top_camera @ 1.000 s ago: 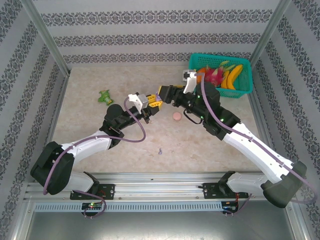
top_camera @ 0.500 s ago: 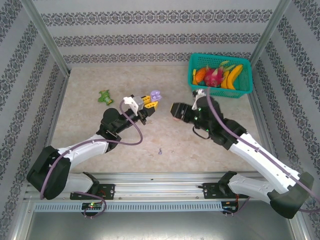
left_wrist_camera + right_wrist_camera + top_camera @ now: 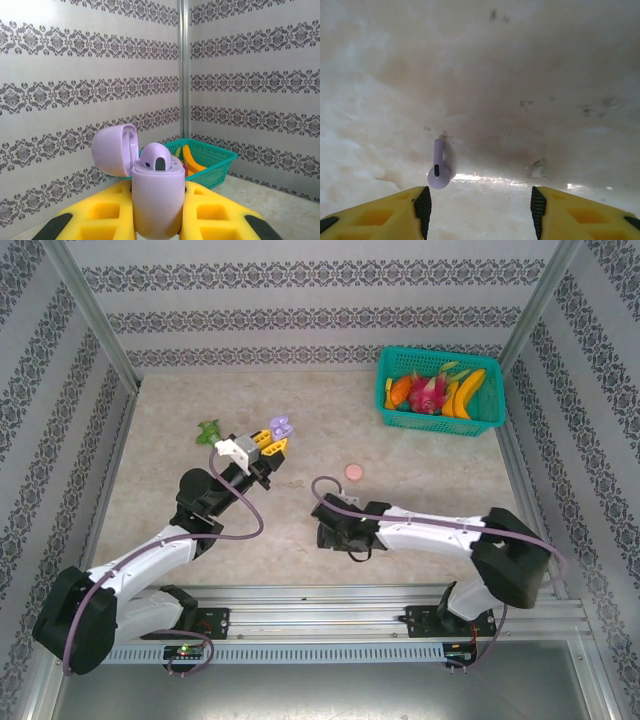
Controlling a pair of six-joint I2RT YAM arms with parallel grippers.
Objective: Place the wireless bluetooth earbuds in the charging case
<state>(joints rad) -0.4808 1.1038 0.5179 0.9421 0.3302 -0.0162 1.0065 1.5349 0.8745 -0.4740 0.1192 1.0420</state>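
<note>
My left gripper (image 3: 270, 442) is held up over the left middle of the table and is shut on the purple charging case (image 3: 281, 426). In the left wrist view the charging case (image 3: 156, 200) stands upright between the yellow fingers (image 3: 100, 220) with its lid open, and one purple earbud (image 3: 156, 159) sits in it. My right gripper (image 3: 325, 532) is low over the table near the front. In the right wrist view it (image 3: 480, 205) is open, and a loose purple earbud (image 3: 439, 167) lies on the table just beyond its left fingertip.
A small pink round case (image 3: 352, 472) lies on the table mid-centre. A green toy (image 3: 209, 432) lies at the left, close to the left gripper. A teal basket (image 3: 440, 426) of fruit stands at the back right.
The right arm has swung from the table's middle down to the front, over the loose purple earbud, its jaws narrowing a little. The left gripper has carried the case to the left.
</note>
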